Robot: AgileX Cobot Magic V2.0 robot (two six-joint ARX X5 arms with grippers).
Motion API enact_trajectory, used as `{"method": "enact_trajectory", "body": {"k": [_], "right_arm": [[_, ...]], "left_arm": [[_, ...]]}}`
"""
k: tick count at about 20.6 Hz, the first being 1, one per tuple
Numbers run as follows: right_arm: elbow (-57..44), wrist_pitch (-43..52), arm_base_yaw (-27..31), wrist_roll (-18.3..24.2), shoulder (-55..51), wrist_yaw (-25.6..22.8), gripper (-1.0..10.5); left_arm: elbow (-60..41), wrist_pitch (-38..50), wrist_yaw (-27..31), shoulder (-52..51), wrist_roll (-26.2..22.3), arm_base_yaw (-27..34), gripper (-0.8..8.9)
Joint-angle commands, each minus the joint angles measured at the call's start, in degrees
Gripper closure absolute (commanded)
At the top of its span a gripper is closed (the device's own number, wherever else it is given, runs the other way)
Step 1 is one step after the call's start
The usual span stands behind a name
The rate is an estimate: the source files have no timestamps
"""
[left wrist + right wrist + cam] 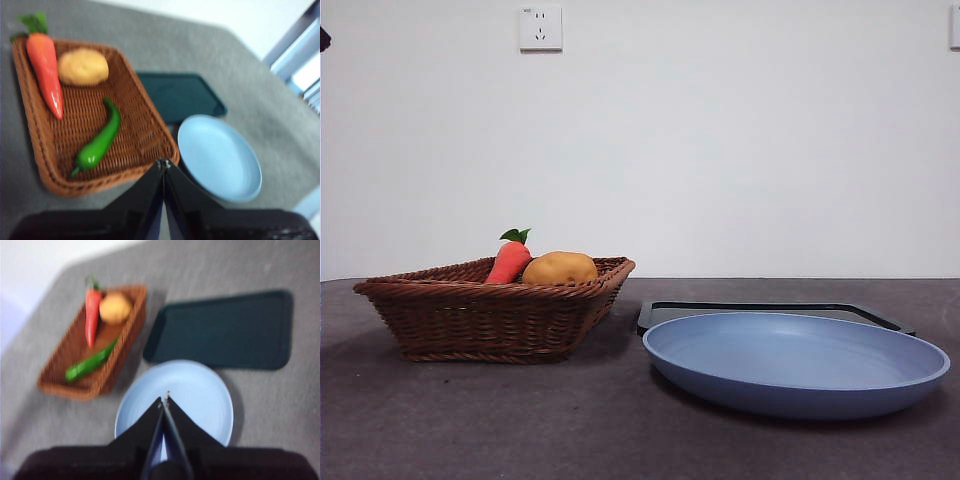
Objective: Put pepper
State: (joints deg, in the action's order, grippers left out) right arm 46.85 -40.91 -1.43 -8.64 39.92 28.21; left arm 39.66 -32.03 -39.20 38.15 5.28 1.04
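Dark gray tabletop [570,430] with a plain white wall [720,150] behind and a white socket [541,28] up high. On the left, a brown woven basket [470,315] holding an orange carrot [509,262], a tan potato [560,268] and the green pepper [98,144]. Pepper lying flat on the basket floor, near the carrot tip, touched by nothing. On the right, near, a bare blue plate [796,362]; just behind it a flat dark tray [760,308]. Left gripper [164,165] up above the basket's edge, jaws pressed together, holding nothing. Right gripper [164,401] up above the plate, jaws pressed together too, holding nothing.
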Motion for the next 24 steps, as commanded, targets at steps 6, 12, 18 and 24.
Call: {"method": "enact_trajectory", "body": {"k": [6,12,18,24], "right_arm": [[8.57,-15.47,-3.69,13.81,8.13,0.13,9.4],[8.57,-15.63,-3.67,13.16,8.46,-0.09,7.0],[8.57,-17.14,-3.67,11.69,11.34,-0.31,5.8],[8.57,-16.04,-3.69,11.47,18.99,-3.89,5.8]], "left_arm": [[6.16,-10.93,0.02,4.20,-11.41,-2.58,8.07],[6.16,-10.51,0.22,4.20,-11.28,-2.58,4.73],[6.16,-10.25,0.15,4.20,-11.08,-2.58,4.23],[6.16,-9.99,-0.09,4.20,-11.06,-2.58,4.24]]}}
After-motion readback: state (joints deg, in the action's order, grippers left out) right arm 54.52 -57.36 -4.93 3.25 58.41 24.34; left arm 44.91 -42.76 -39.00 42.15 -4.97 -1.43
